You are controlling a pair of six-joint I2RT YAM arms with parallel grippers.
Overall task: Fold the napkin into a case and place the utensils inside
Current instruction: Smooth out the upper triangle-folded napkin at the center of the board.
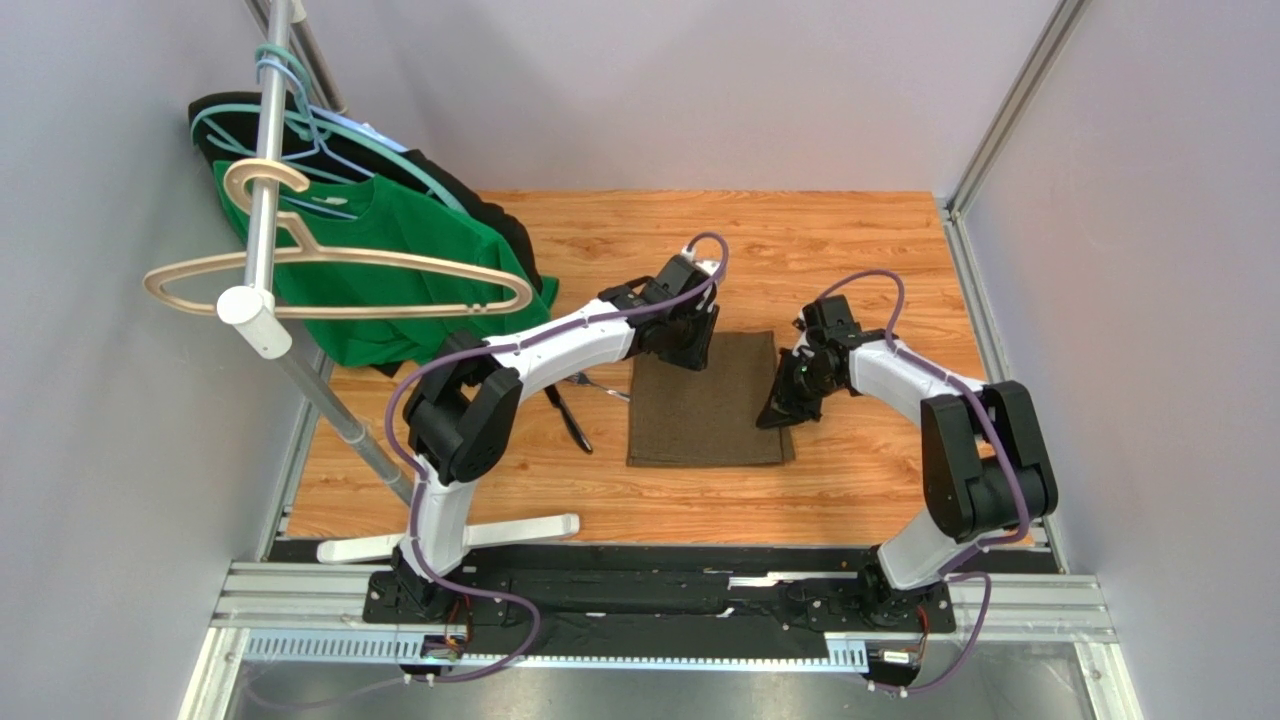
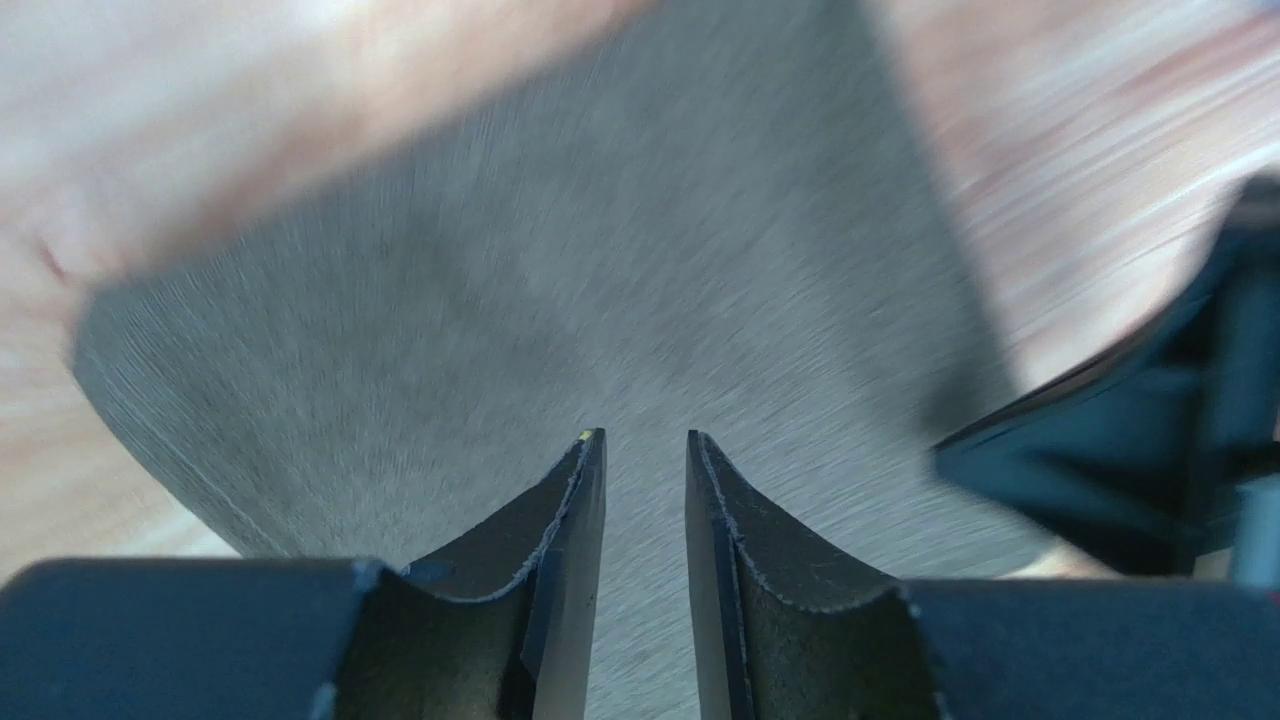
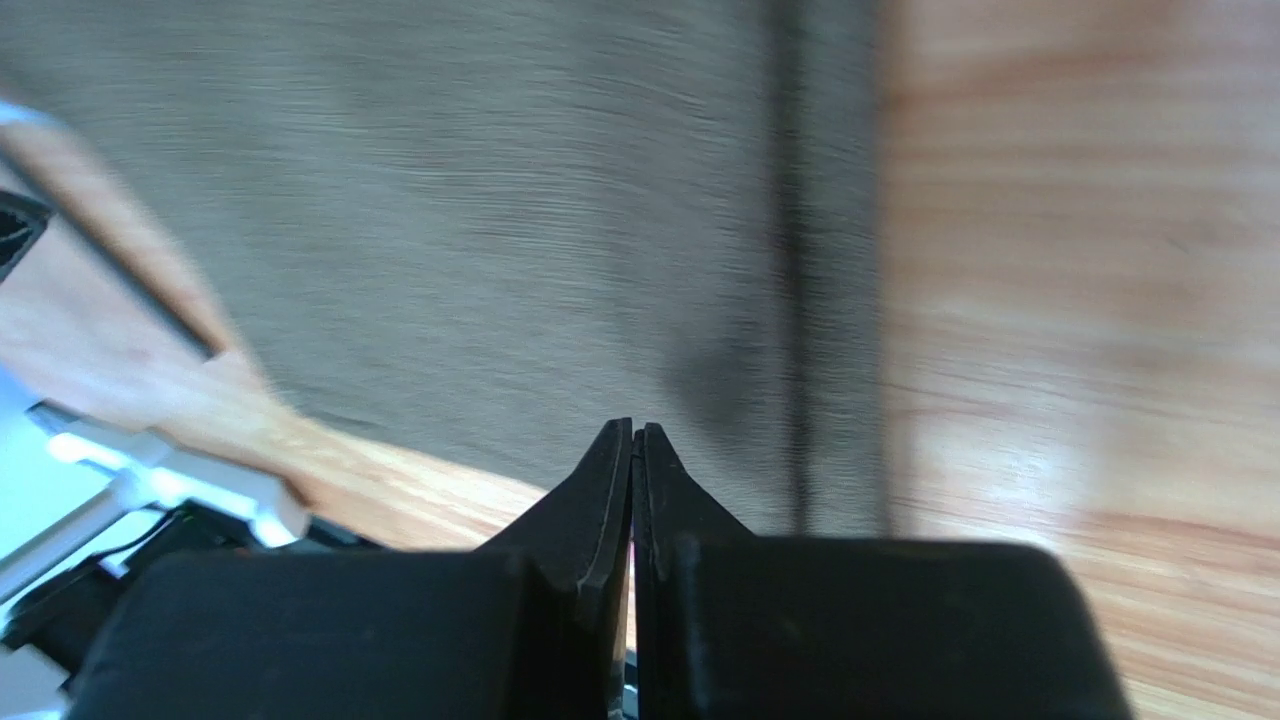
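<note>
While napkin [image 1: 709, 402] lies flat, long axis left-right (barely) | left gripper [image 2: 646, 440] slightly parted | right gripper [image 3: 633, 431] clenched

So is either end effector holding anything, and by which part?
Nothing is held: left end effector open above the napkin, right end effector shut, empty.

The left arm [image 1: 564, 342] reaches forward and bends rightward, the left end effector [image 2: 646, 450] pointing down with fingers parted by a narrow empty gap, while the right arm [image 1: 920, 378] bends leftward, the right end effector [image 3: 633, 438] angled down, fingertips pressed together on nothing.
</note>
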